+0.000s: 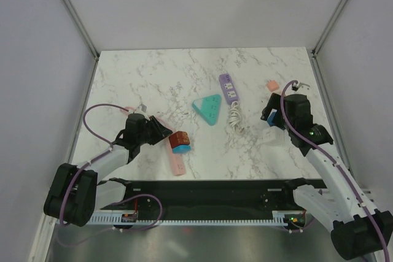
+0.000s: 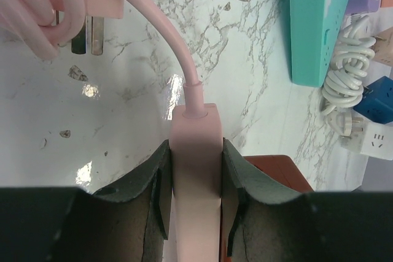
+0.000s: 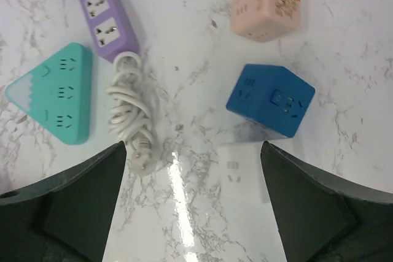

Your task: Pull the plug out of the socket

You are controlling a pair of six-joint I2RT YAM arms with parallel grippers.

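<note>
My left gripper (image 2: pixel 195 151) is shut on the cable end of the pink socket strip (image 2: pixel 195 127), which lies flat on the marble table (image 1: pixel 153 84). In the top view a red adapter plug (image 1: pixel 178 137) and a blue one (image 1: pixel 182 148) sit on this strip (image 1: pixel 177 164) just past the left gripper (image 1: pixel 161 128). The red one (image 2: pixel 276 170) shows beside my right finger. My right gripper (image 3: pixel 193 164) hangs wide open at the table's right side (image 1: pixel 270 118). A white cube adapter (image 3: pixel 242 173) lies on the table below it, touching neither finger.
A blue cube adapter (image 3: pixel 270 99) and a pink cube adapter (image 3: pixel 265 4) lie beyond the white one. A teal triangular strip (image 1: pixel 207 108), a purple strip (image 1: pixel 228 87) and its coiled white cable (image 1: pixel 235 116) occupy the centre. The pink strip's own plug (image 2: pixel 92 10) lies far left.
</note>
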